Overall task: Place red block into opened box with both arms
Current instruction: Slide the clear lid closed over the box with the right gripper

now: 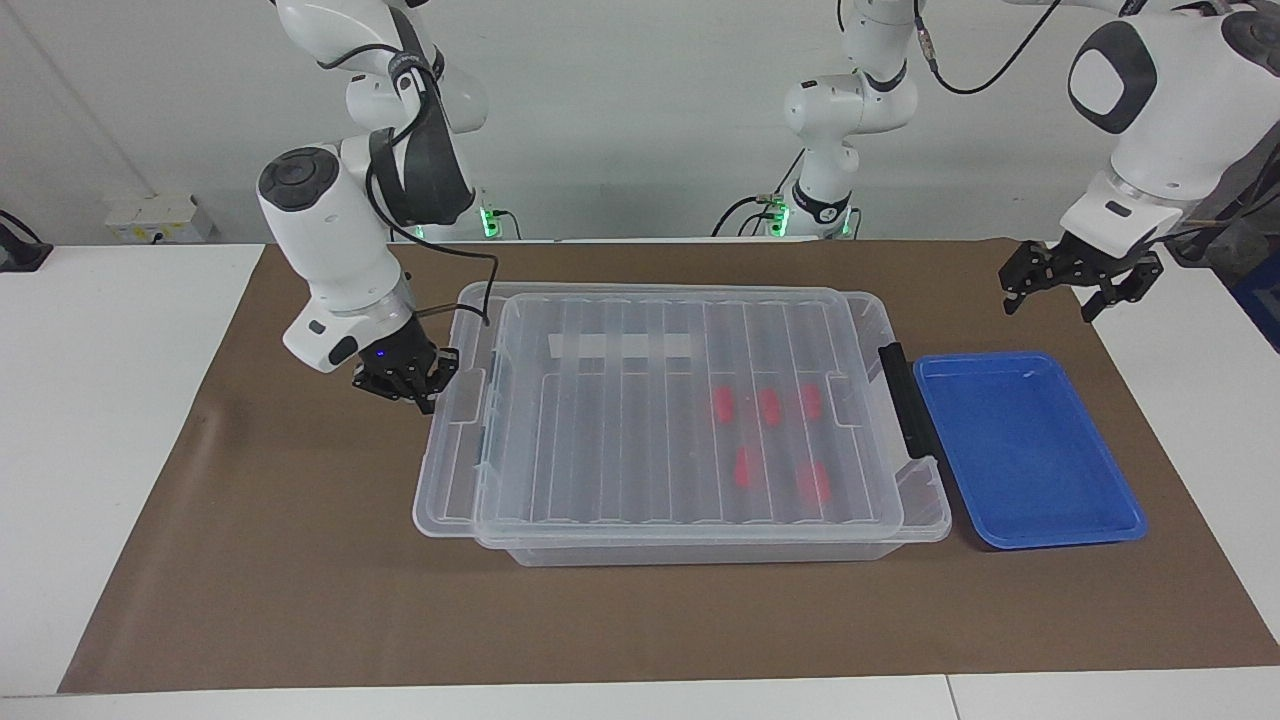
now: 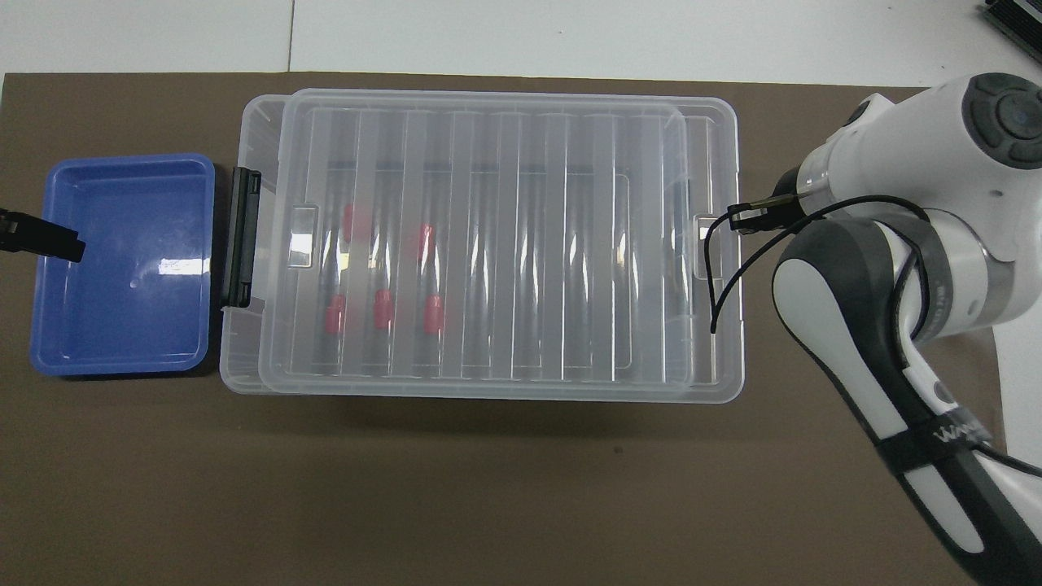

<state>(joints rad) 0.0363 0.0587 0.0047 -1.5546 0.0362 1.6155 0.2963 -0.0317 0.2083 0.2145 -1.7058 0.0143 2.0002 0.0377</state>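
Note:
The clear box lies lengthwise mid-table, with its ribbed lid covering nearly all of it. Several red blocks lie inside, seen blurred through the lid, at the box's black-latch end. My right gripper is shut and low, its tips against the lid's end tab at the right arm's end. In the overhead view the right wrist leaves it in view. My left gripper hangs open in the air, holding nothing, over the blue tray's outer end.
A shallow blue tray sits beside the box's black latch at the left arm's end. A brown mat covers the table. The right arm's cable loops over the lid's end.

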